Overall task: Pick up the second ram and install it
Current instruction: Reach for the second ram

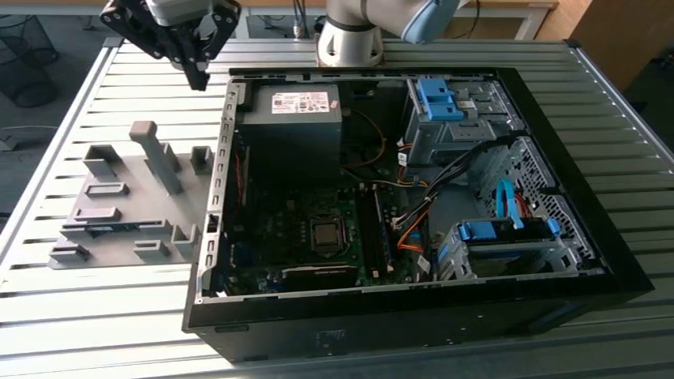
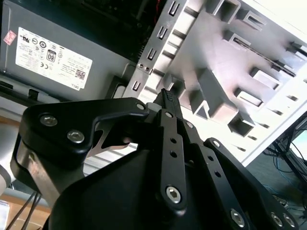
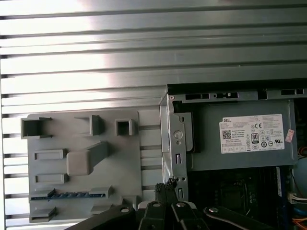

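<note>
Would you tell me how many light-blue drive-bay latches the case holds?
2: one latch near the arm's base, the other at the exterior view's lower right. Others may be hidden.

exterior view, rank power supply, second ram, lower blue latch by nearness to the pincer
1. power supply, in the case beside the pincer
2. second ram, on the grey holder
3. lower blue latch, exterior view's right

both wrist views downward past gripper [image 3: 166, 185]
</note>
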Tool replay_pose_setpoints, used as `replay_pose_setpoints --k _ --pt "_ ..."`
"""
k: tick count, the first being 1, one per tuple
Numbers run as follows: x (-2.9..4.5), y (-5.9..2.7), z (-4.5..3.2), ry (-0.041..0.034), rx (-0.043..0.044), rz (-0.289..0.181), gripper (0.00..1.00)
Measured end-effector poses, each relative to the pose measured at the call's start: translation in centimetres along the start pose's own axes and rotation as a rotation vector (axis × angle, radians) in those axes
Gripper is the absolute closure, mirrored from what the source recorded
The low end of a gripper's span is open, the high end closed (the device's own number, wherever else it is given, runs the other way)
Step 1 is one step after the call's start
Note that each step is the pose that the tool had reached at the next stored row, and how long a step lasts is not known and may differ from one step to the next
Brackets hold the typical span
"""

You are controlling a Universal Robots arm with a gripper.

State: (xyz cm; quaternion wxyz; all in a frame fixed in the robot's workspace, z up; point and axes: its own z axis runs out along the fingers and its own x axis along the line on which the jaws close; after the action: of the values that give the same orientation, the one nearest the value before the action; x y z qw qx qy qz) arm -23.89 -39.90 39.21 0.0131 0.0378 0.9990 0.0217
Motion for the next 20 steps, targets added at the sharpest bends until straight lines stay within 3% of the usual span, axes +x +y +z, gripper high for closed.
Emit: replay_pose_setpoints --k 11,20 --pt "2.49 -0.18 -0.06 0.0000 0.0000 0.000 0.89" --pt "5.37 -0.40 -0.14 0.0000 0.0000 0.000 0.89"
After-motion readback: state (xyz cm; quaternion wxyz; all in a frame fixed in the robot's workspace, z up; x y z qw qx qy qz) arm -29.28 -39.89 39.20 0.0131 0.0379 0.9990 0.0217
